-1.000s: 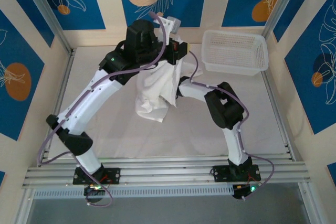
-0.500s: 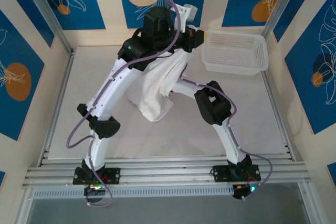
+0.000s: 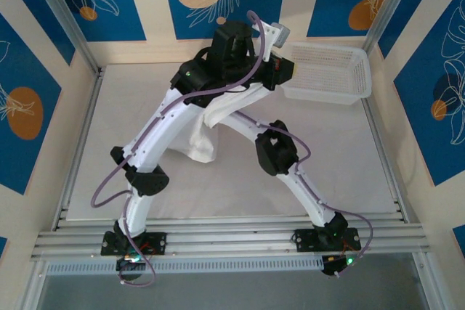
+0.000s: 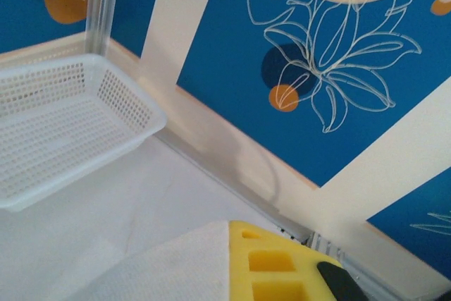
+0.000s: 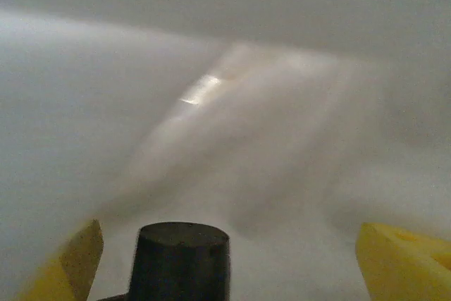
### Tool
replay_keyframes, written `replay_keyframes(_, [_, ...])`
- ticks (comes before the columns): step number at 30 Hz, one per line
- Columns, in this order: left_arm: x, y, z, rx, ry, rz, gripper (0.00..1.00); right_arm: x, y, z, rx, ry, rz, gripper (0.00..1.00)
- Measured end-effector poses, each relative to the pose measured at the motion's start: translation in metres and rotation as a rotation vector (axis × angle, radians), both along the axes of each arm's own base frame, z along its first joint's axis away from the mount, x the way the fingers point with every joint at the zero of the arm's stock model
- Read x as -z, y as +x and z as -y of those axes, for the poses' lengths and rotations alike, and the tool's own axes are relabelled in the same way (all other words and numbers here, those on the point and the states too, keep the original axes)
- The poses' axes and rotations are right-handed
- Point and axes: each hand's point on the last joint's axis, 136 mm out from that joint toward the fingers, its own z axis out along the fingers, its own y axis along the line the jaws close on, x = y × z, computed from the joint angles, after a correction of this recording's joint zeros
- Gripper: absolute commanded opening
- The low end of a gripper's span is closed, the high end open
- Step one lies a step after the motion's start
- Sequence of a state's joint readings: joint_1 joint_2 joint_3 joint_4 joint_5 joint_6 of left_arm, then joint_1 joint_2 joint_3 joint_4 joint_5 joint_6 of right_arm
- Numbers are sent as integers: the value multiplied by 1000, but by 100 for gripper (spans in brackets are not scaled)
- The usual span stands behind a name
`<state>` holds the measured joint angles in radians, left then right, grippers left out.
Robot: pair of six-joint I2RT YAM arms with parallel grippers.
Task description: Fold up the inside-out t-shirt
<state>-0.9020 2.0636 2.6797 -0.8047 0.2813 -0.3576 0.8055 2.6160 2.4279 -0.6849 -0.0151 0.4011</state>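
Fabric of the thin white cloth t-shirt (image 3: 200,136) hangs in a bunched, narrow drape at the far middle of the pale tabletop (image 3: 349,150). Its upper part is lifted to the left gripper, and its lower end trails down to the surface between the left arm (image 3: 163,117) and the right arm (image 3: 290,172). Both arms reach forward and lean inward, crossing over the cloth in the top view.

The left gripper (image 4: 296,280) shows one yellow finger (image 4: 268,266) at the bottom of its wrist view. A white fold of the t-shirt (image 4: 169,273) lies right against that finger and covers the space beside it. The gripper seems to be pinching the cloth, though its second finger is hidden.

The right gripper (image 5: 239,266) has its yellow fingers (image 5: 402,259) spread wide at the two bottom corners of its wrist view, with a dark round part between them. Blurred white t-shirt cloth (image 5: 246,103) spreads close in front of it.

A white plastic mesh basket (image 3: 327,70) stands at the far right of the tabletop, just beside the raised left wrist and apart from the shirt. In the left wrist view the basket (image 4: 56,132) sits against the blue patterned wall (image 4: 232,33).
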Motion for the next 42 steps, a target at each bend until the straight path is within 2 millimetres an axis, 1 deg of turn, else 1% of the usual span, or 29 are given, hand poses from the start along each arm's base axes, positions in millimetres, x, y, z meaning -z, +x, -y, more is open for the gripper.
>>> replay_keyframes(1, [3,1,-1,-6,14,-4,0,5,-2,-3,-8,-28,7,92])
replay_keyframes(3, [10,1,-4,-17,47,1,0,15,-3,-8,-25,-83,28,86])
replay_keyframes(5, [14,0,-7,-26,78,14,0,24,-5,-6,-31,-143,53,85])
replay_keyframes(7, [15,-6,-9,-25,102,34,0,32,-9,-1,-41,-198,66,83])
replay_keyframes(11, [-3,-29,-11,3,101,108,0,38,-29,10,-84,-284,45,83])
replay_keyframes(12, [-9,-34,-14,1,101,132,0,39,-34,13,-95,-313,45,81])
replay_keyframes(13, [-12,-38,-18,-4,105,148,0,41,-38,16,-104,-338,48,77])
replay_keyframes(14, [-15,-40,-24,-14,112,161,0,43,-42,18,-114,-369,57,69])
replay_keyframes(16, [-17,-43,-38,-38,132,183,0,45,-49,20,-134,-414,72,50])
replay_keyframes(18, [-19,-45,-51,-66,146,204,0,46,-55,22,-154,-436,73,22])
replay_keyframes(19, [-20,-45,-55,-76,149,213,0,45,-57,22,-158,-435,68,12])
replay_keyframes(20, [-21,-44,-59,-91,153,224,0,44,-58,23,-163,-429,56,5])
replay_keyframes(21, [-22,-43,-63,-107,158,236,0,43,-61,24,-166,-423,40,0])
replay_keyframes(23, [-22,-38,-69,-143,171,258,0,42,-62,27,-170,-418,22,0])
replay_keyframes(25, [-18,-31,-76,-188,193,264,0,41,-63,30,-172,-413,-1,0])
replay_keyframes(28, [-8,-10,-97,-278,230,258,0,39,-64,35,-175,-409,-29,0])
replay_keyframes(29, [-4,1,-108,-318,243,252,0,38,-65,37,-174,-411,-36,0])
replay_keyframes(31, [5,27,-141,-429,264,223,0,33,-65,40,-175,-410,-45,0])
replay_keyframes(33, [16,58,-194,-586,278,172,0,24,-64,44,-179,-398,-56,0])
replay_keyframes(34, [22,68,-217,-650,279,145,0,20,-64,47,-180,-393,-63,0])
replay_keyframes(35, [29,77,-246,-727,282,114,0,12,-64,50,-177,-385,-71,0])
replay_keyframes(36, [36,82,-271,-795,283,88,0,3,-63,54,-173,-374,-80,0])
replay_keyframes(38, [49,82,-311,-899,278,41,0,-20,-58,63,-162,-338,-95,0])
replay_keyframes(39, [56,78,-325,-934,269,18,0,-35,-55,68,-154,-312,-97,0])
replay_keyframes(41, [67,71,-343,-984,247,-21,0,-69,-47,81,-134,-253,-96,0])
replay_keyframes(42, [76,67,-352,-1011,240,-45,0,-88,-44,88,-124,-225,-86,0])
